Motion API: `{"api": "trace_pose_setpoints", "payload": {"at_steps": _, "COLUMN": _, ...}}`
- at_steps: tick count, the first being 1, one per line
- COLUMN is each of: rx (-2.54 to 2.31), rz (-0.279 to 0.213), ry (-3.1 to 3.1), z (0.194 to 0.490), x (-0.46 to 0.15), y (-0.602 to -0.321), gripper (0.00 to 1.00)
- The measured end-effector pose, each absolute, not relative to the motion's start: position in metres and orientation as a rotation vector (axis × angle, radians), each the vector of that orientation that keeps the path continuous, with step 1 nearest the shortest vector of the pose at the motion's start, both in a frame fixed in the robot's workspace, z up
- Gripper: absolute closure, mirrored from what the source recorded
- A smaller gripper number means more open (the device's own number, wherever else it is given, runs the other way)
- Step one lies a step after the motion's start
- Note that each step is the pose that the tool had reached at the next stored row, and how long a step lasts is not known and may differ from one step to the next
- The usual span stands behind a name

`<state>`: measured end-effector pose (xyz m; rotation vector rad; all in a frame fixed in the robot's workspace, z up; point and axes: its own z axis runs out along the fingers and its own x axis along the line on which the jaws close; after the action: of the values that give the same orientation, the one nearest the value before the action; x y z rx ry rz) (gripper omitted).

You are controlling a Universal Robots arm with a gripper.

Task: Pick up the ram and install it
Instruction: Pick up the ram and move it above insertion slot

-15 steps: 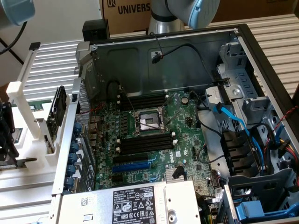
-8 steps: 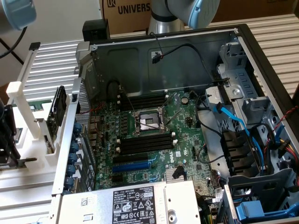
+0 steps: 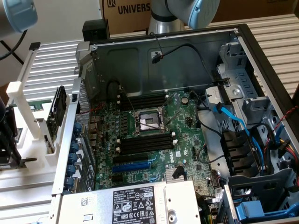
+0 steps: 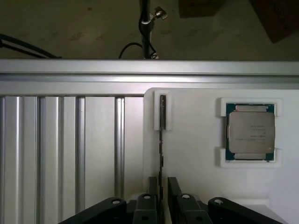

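Ram [image 4: 161, 116] stands on edge in clip at white tray's [image 4: 196, 186] border, long axis running straight away from gripper [image 4: 162, 179]. Fingers parted, straddling ram's near end, probably not yet pinching, since gaps are slim. CPU [image 4: 250, 133] sits further in on tray, well apart. Nothing obstructs.

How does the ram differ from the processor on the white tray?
The ram stands on edge, a thin dark strip; the processor lies flat, square, silver lid up. The gripper straddles the ram; the processor sits apart from it. Both rest on the white tray.
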<state>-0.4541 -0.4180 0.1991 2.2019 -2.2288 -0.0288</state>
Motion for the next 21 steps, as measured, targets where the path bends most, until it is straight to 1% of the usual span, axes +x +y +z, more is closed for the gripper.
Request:
{"api": "trace_pose_setpoints", "payload": {"at_steps": 1, "rx": 2.202, "rz": -0.029, "ry": -2.229, "z": 0.199, "x": -0.454, "y": -0.418, "gripper": 0.85}}
{"api": "trace_pose_setpoints", "payload": {"at_steps": 2, "rx": 2.202, "rz": -0.029, "ry": -2.228, "z": 0.199, "x": -0.454, "y": -0.418, "gripper": 0.87}}
{"api": "trace_pose_setpoints", "payload": {"at_steps": 14, "rx": 2.202, "rz": -0.029, "ry": -2.229, "z": 0.199, "x": -0.457, "y": -0.418, "gripper": 0.87}}
{"api": "trace_pose_setpoints", "payload": {"at_steps": 21, "rx": 2.202, "rz": -0.029, "ry": -2.229, "z": 0.210, "x": -0.458, "y": -0.418, "gripper": 0.87}}
